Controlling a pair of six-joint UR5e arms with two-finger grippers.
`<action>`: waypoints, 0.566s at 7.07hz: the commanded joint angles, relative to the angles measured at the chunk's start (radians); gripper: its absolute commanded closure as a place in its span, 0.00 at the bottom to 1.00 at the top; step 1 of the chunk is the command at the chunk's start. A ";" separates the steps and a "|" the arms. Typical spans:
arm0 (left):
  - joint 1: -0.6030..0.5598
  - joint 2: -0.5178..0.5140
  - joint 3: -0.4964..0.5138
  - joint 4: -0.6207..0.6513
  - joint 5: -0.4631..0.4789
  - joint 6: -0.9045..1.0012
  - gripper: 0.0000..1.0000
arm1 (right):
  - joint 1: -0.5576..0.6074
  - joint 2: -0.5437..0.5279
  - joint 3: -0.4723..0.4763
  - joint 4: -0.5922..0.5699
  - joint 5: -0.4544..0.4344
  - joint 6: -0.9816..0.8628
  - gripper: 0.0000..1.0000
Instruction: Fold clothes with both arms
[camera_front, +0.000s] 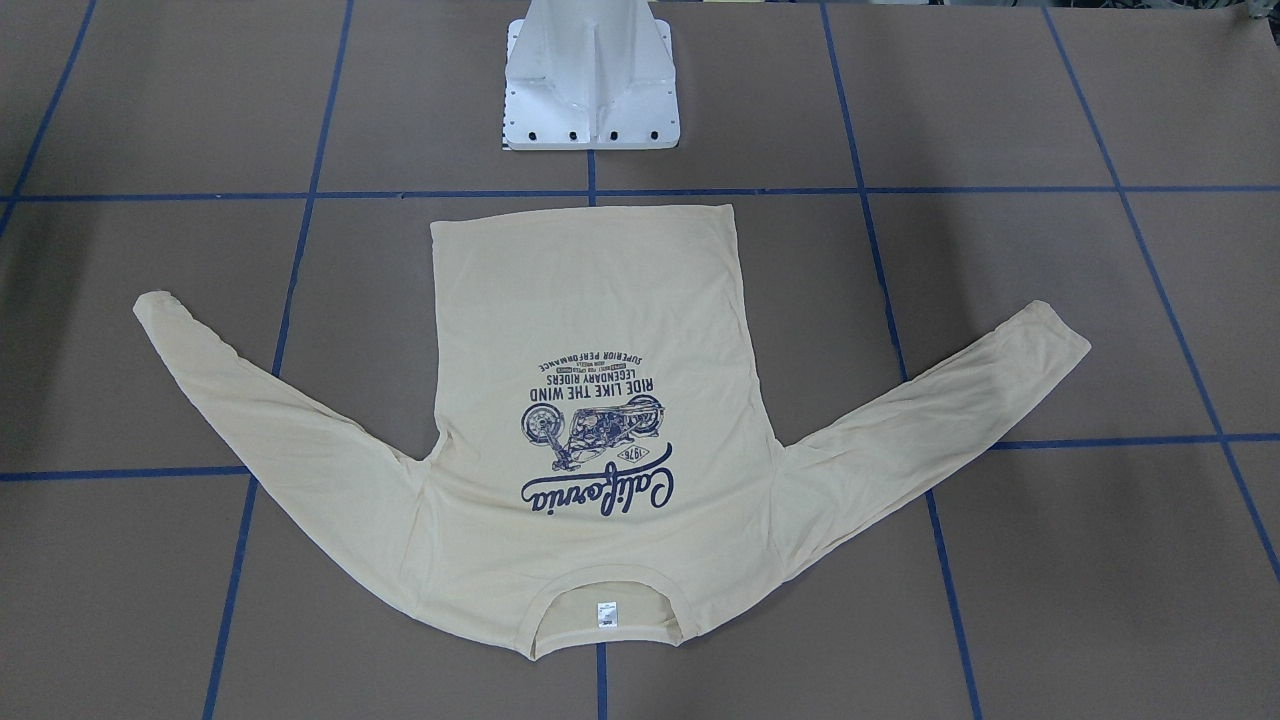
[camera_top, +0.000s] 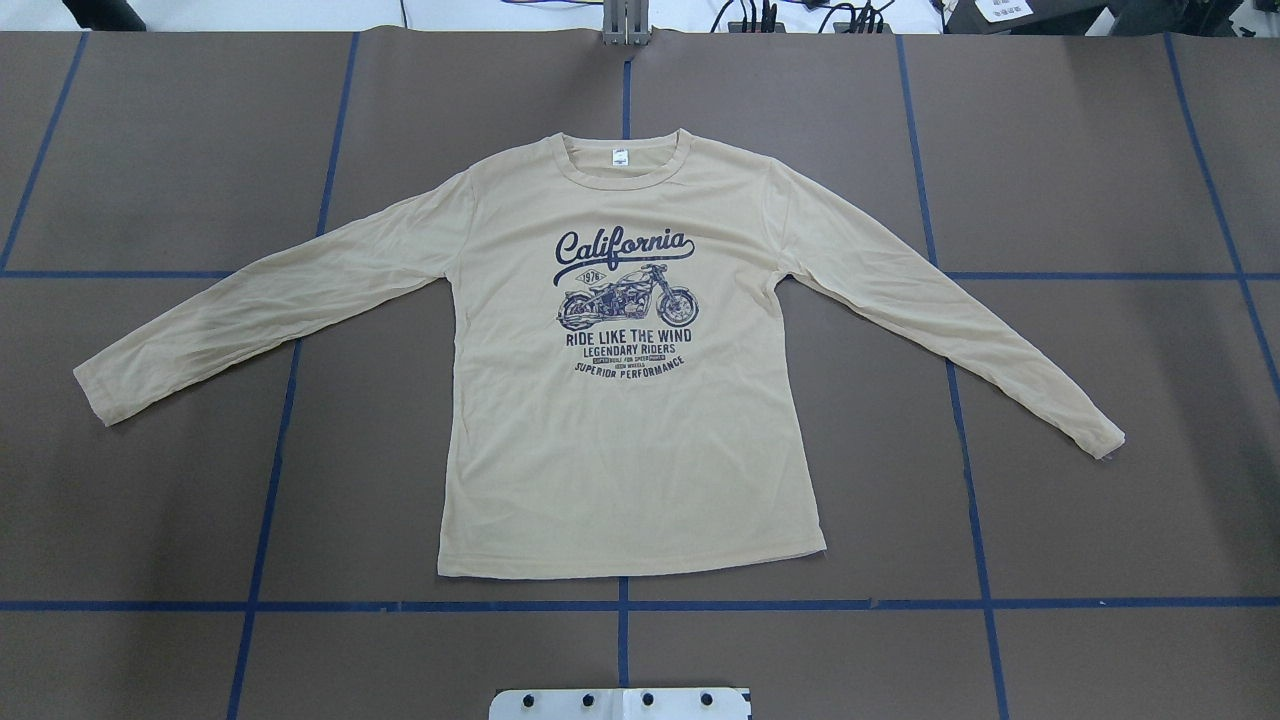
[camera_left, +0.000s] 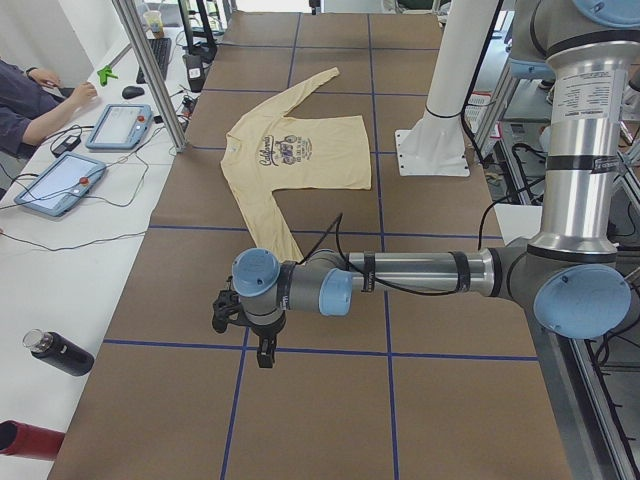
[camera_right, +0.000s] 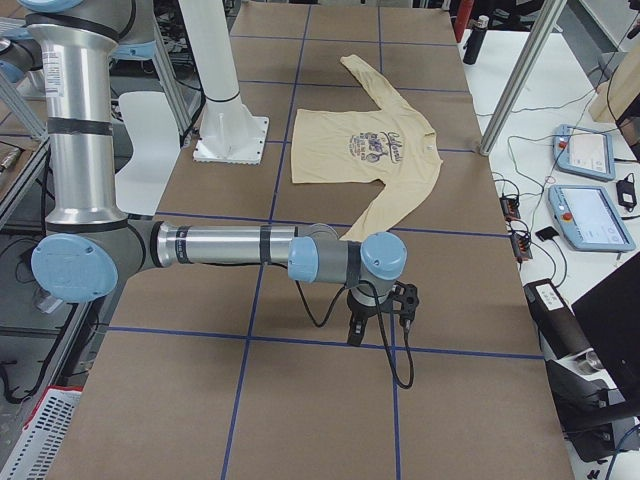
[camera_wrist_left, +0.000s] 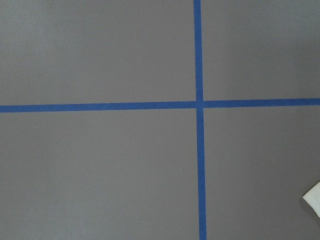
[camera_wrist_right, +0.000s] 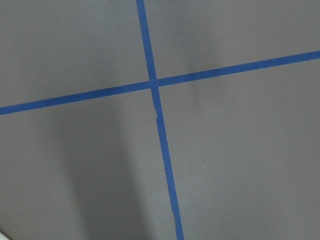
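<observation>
– Cream-yellow cloth at the centre: what is it, and how is it lying?
– The long-sleeved T-shirt (camera_top: 630, 440) is lying flat and print-up on the brown table (camera_top: 1100, 150), well apart from both grippers. Its hem is facing the white pedestal base (camera_front: 590, 90), its collar is pointing away from that base, and its sleeves are spreading out to either side.

– Where is the left gripper (camera_left: 262, 350) hanging?
– It is pointing fingers-down at the end of the left arm (camera_left: 420, 272), which is reaching out level over the table. The shirt is lying beyond this gripper, farther along the table, with its nearer cuff ending closest to it. Beneath the gripper two strips of blue tape (camera_wrist_left: 199, 150) are crossing. A pale corner of cloth (camera_wrist_left: 313, 200) is showing at the lower right edge of the wrist view.

– And the right gripper (camera_right: 358, 325)?
– It is hanging likewise from the right arm (camera_right: 220, 245) at the table's opposite end, above another tape crossing. The shirt is again lying beyond it, untouched.

– Are the fingers standing apart or together?
– I cannot tell, since each gripper is appearing in a side view only.

– What is flanking the table?
– A person's sleeve (camera_left: 35, 110) is resting on a white bench, near a teach pendant (camera_left: 118, 125) and a black bottle (camera_left: 58, 352).
</observation>
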 joint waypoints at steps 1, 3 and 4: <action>-0.001 0.002 -0.004 0.000 0.000 0.000 0.01 | 0.000 0.000 -0.001 0.000 -0.003 0.005 0.00; 0.001 0.001 -0.005 -0.003 0.000 0.000 0.01 | 0.000 0.000 -0.007 0.001 -0.002 0.006 0.00; 0.001 0.001 -0.005 -0.005 -0.003 0.000 0.01 | 0.000 0.009 -0.007 0.000 -0.002 0.009 0.00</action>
